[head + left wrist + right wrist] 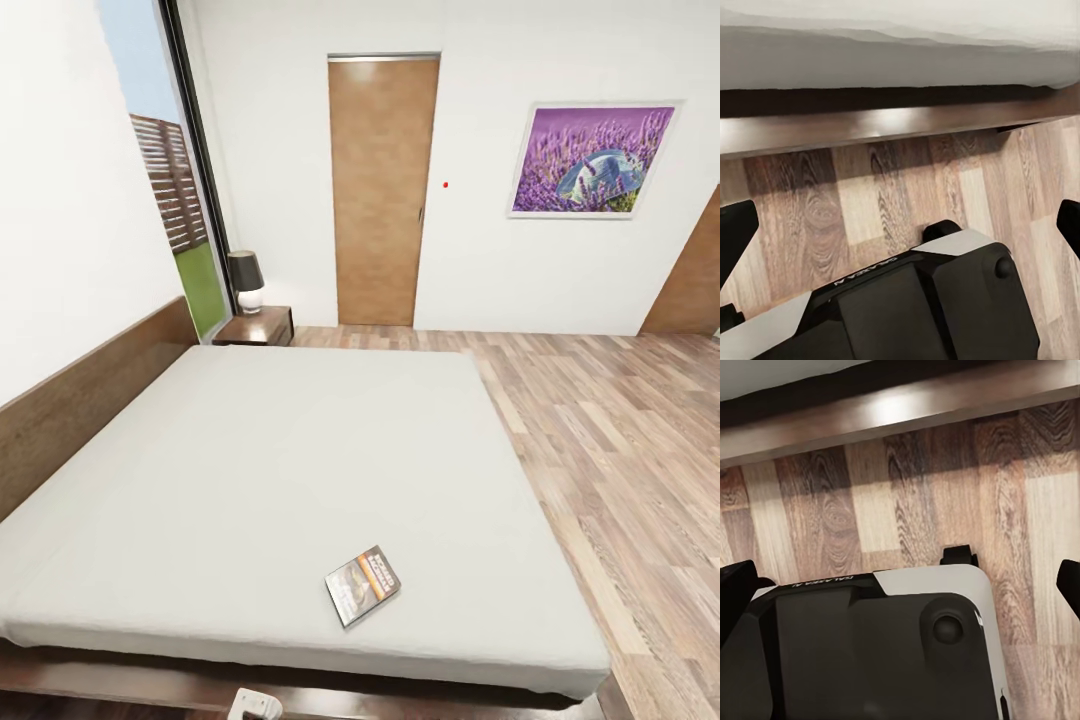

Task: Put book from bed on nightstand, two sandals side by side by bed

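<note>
Book [362, 585] lies flat on the bed [300, 470], low in your head view and a little right of centre, close to the mattress's near edge, cover up and turned at an angle. Your nightstand [257, 327] sits at the upper left of the frame, beside the headboard, with a small dark-shaded lamp [246, 281] on its top. Behind it you see a tan door [381, 190] and, at the upper right, a purple picture [594, 160] on the white wall.

Your left gripper [900, 225] hangs over the plank floor [870, 202] beside the bed frame, its fingers spread wide and holding nothing. Your right gripper [904, 585] hangs likewise, fingers wide apart and empty.
</note>
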`<state>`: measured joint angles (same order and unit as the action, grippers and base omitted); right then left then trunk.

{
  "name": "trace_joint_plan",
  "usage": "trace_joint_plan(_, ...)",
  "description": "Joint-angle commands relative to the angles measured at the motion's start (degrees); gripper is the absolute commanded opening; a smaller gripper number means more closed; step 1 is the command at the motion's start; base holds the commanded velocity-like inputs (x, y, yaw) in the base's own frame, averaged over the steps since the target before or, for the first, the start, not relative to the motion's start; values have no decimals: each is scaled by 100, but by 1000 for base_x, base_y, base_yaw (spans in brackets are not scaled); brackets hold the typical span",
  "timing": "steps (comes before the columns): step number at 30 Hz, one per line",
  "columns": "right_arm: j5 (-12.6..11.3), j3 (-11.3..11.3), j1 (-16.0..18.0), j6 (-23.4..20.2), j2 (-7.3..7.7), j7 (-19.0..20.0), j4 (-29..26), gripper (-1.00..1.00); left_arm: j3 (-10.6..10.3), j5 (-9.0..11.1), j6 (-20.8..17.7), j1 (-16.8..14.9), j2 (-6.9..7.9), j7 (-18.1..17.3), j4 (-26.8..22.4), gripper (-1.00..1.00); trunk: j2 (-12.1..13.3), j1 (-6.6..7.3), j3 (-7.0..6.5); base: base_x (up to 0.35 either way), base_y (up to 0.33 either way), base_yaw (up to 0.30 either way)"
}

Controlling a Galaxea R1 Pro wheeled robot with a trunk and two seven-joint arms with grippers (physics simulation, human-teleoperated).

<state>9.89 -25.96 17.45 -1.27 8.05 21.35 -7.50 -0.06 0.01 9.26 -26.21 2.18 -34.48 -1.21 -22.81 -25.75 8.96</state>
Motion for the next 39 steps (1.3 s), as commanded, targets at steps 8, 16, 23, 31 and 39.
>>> trace_joint_plan(8,56,-53,4,-13,2,27,-10,100,-2,-1,27,-7,1,-15,6,100,-11,-3,11,0,0,-4)
trace_joint_plan(16,57,-53,4,-13,3,27,-10,100,-2,-1,26,-5,1,-15,4,100,-11,-3,11,0,0,-183)
trace_joint_plan(23,57,-52,4,-14,3,27,-9,100,-2,-1,28,-6,1,-15,5,100,-11,-3,11,0,0,-253)
trace_joint_plan(31,57,-52,4,-14,3,27,-12,100,-2,-1,25,-7,1,-15,2,100,-11,-3,11,0,0,-104)
trace_joint_plan(39,57,-54,4,-14,3,27,-10,100,-2,-1,29,-6,1,-15,5,100,-11,-3,11,0,0,-5)
